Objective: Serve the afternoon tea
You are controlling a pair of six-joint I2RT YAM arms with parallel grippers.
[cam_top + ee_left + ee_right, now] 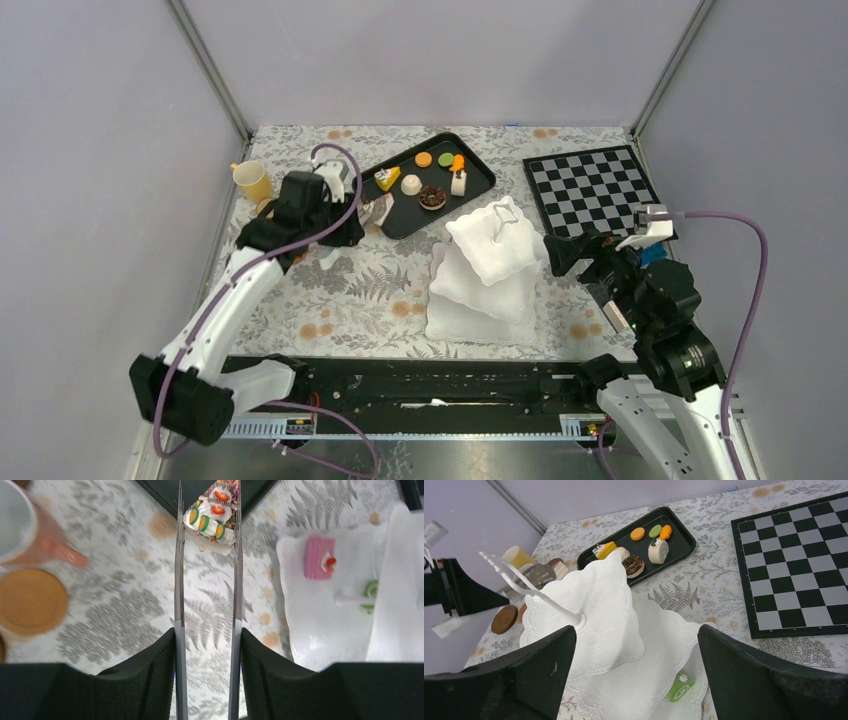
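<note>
Just off the edge of the black tray (pixel 412 212), a small fruit-topped cake (pixel 212 517) is pinched between the tips of the silver tongs (pixel 180 580), which the left gripper (pixel 207 640) squeezes half-closed. Nearby stands the white tiered stand (pixel 490 262); beside it the right gripper (pixel 635 635) gapes wide, holding nothing.

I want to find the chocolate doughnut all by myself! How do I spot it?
Look for the black tray at the far side of the table, behind the white tiered stand. On the tray's edge nearest that stand lies the doughnut. It is the only dark brown ring with a hole; near it sit a white roll cake and a yellow slice.
</note>
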